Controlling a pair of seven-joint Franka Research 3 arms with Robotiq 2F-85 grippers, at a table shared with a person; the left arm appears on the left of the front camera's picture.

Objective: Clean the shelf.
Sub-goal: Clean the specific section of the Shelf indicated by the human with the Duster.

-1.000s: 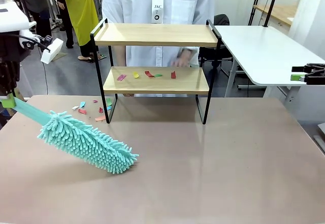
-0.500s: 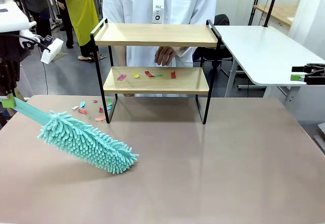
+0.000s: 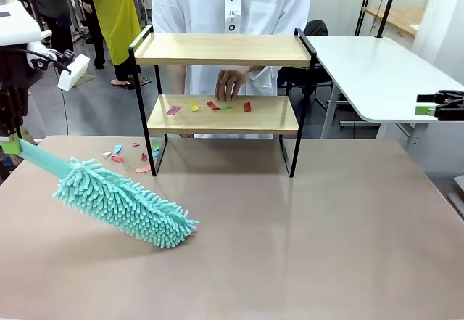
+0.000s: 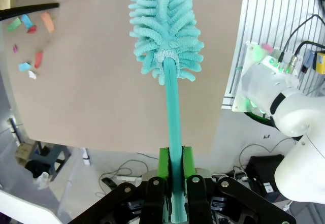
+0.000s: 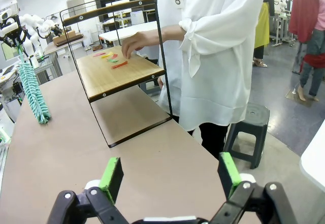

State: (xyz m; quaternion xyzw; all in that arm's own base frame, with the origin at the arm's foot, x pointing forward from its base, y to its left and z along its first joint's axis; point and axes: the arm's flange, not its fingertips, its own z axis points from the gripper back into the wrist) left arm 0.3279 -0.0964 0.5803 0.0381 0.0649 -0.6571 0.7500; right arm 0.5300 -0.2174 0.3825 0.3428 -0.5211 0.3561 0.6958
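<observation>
Shelf at the table's far side with litter on its lower board; left gripper clamped on a duster, right gripper spread and holding nothing.

Front view: the shelf (image 3: 221, 49) stands upright on the brown table (image 3: 312, 233), toward the far edge. Coloured paper scraps (image 3: 210, 106) lie on its lower board, and loose scraps (image 3: 130, 157) lie on the table beside its left leg. A person's hand (image 3: 230, 84) reaches between the boards, fingertips down at the scraps. The left gripper (image 3: 11, 144), at the left edge, holds the handle of a teal duster (image 3: 123, 202); its head slopes toward the table, apart from the shelf. The right gripper (image 3: 428, 106) sits at the right edge, well apart.
Left wrist view: green pads (image 4: 163, 165) pinch the handle.
Right wrist view: fingers (image 5: 112, 176) stand wide apart, the shelf ahead.
</observation>
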